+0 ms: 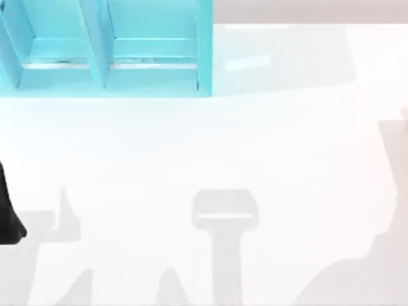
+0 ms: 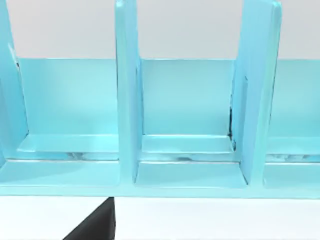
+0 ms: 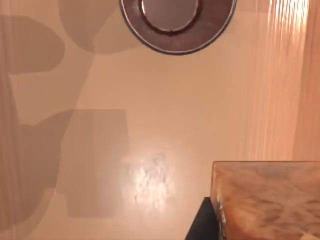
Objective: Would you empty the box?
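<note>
In the right wrist view I look down on a tan floor [image 3: 165,125] with a raised tan wall [image 3: 295,90] along one side, which appears to be the inside of the box. On that floor lies a round dark-brown dish [image 3: 177,22], and above it my right gripper holds an orange marbled block [image 3: 270,200]. A dark part of my right gripper [image 3: 200,222] shows just beside the block. My left arm [image 1: 9,220] sits at the table's left edge. A dark part of the left gripper [image 2: 95,227] shows low in the left wrist view, in front of the rack.
A light-blue rack [image 1: 108,48] with upright dividers [image 2: 127,95] stands at the table's back left, its slots bare. The white table [image 1: 255,159] carries only the arms' shadows across its middle and front.
</note>
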